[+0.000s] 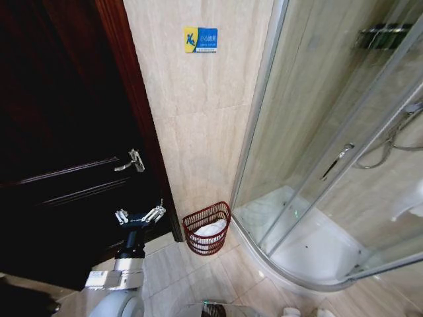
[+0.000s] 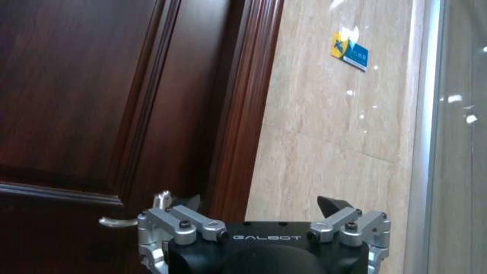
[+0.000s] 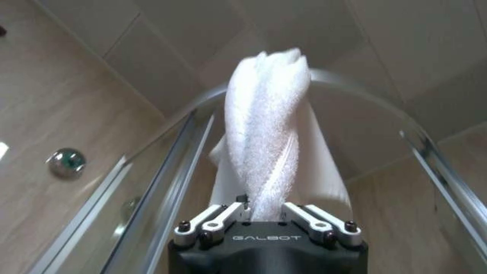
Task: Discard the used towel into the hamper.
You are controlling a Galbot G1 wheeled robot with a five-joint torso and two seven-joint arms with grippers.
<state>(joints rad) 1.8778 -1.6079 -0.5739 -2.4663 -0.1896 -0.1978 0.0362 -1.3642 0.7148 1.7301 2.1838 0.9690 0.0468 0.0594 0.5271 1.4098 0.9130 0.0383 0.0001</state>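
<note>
Towel [image 3: 266, 131], white, twisted terry cloth, hung clamped in my right gripper [image 3: 266, 214], not yet discarded. My left gripper [image 1: 140, 215] hovered spread and empty beside the dark wooden door [image 1: 59, 132]. On the tiled floor at the foot of the wall stood the reddish-brown woven hamper [image 1: 206, 228], already holding white cloth.

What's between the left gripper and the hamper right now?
In the head view, only the dark door frame's lower edge and bare floor tile separate the open left gripper from the hamper. Nothing blocks that stretch.

"GALBOT" printed on left gripper [image 2: 263, 212] body and right gripper [image 3: 266, 214] body. Blue-yellow wall sticker [image 1: 200, 39]: text unreadable.
</note>
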